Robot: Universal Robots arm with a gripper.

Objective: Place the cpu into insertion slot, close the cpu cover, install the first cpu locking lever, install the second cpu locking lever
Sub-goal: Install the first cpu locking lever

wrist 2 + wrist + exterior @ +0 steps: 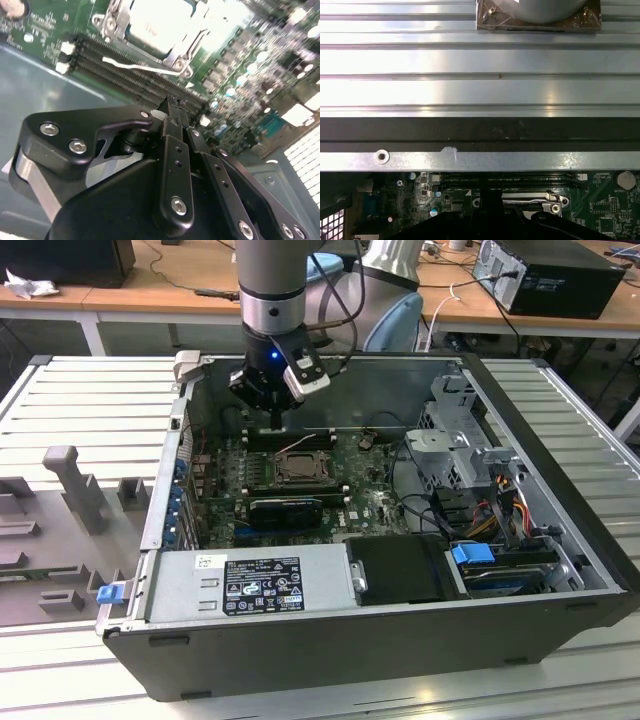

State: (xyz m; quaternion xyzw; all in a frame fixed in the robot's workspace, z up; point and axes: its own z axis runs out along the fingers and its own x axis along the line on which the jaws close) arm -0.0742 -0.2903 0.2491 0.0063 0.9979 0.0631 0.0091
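Hand (277, 423) hovers behind cpu (297, 466)

Above the insertion slot (298, 466) the room is open; memory slots (290, 438) and case wall (340, 390) stand close behind.

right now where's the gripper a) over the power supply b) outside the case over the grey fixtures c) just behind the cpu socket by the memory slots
c: in the exterior view the gripper hangs inside the case just behind the cpu cover, over the memory slots.
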